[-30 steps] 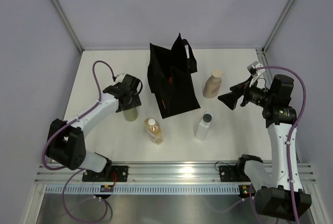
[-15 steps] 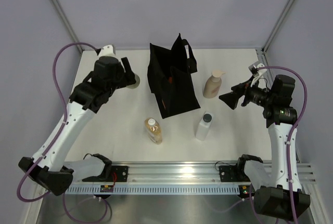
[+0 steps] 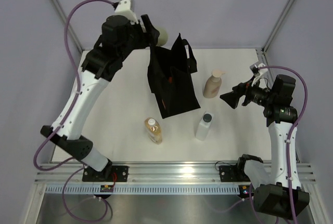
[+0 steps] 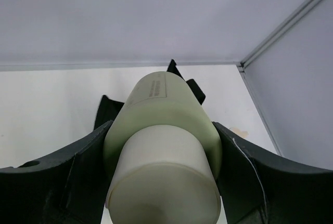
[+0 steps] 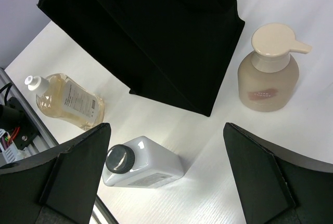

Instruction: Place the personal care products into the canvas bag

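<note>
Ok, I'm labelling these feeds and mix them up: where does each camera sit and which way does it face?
Top external: above, behind the bases, looking down at the table; both arms show.
Left wrist: on the left arm, looking along the left pincer, shut on the pale olive bottle, toward the back wall.
Right wrist: looks down past the open right pincer at the beige pump bottle.
Shared: all three show the canvas bag.

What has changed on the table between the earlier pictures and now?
The left gripper carried the pale olive bottle up off the table, toward the far left of the canvas bag. Bag, right gripper, beige pump bottle, clear bottle and amber bottle stayed put.
</note>
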